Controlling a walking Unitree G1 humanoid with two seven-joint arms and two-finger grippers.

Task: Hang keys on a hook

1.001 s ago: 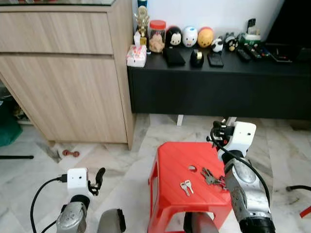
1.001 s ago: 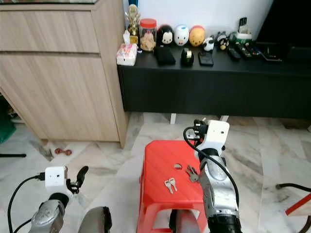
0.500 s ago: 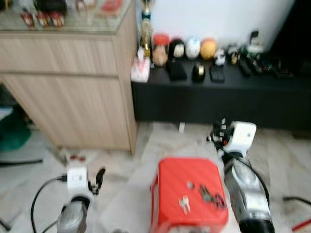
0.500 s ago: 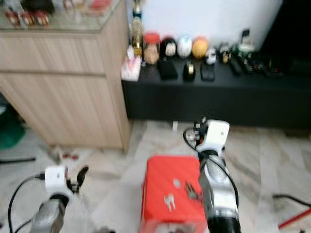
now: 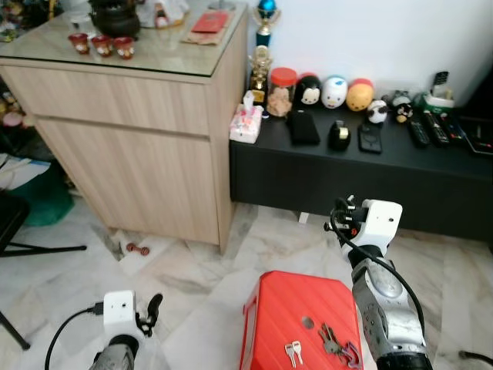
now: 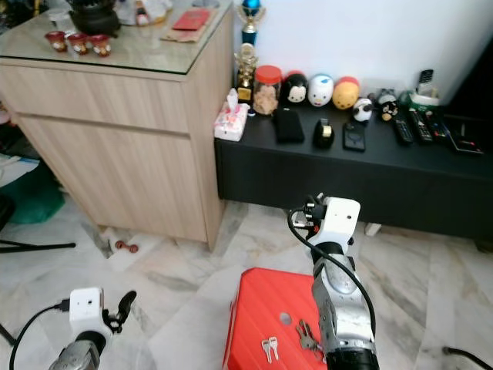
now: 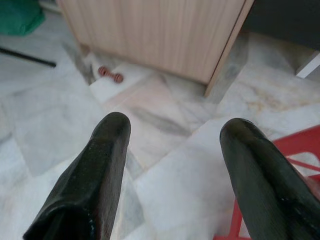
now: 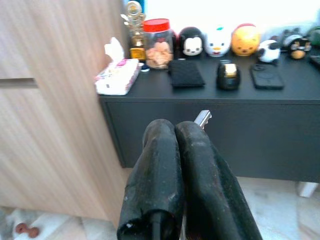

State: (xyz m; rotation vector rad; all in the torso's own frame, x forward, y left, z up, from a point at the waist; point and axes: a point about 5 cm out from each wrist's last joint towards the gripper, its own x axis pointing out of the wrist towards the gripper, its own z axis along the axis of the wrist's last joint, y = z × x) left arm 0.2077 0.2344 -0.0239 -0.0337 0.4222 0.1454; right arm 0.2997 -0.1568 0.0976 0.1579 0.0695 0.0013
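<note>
Just key (image 8: pixel 202 118) between pinched fingers (image 8: pixel 162 150)

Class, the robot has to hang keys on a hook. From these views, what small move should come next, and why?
Probably turn to look for the hook. The right gripper is raised and shut on what looks like a key, its silver tip poking out between the fingers. Straight ahead are a wooden cabinet and a black console lined with ornaments.

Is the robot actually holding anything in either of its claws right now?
The right gripper has its jaws shut on a key, with only the silver tip poking out. Which part is pinched cannot be told. The left gripper is open over the floor, holding nothing.
</note>
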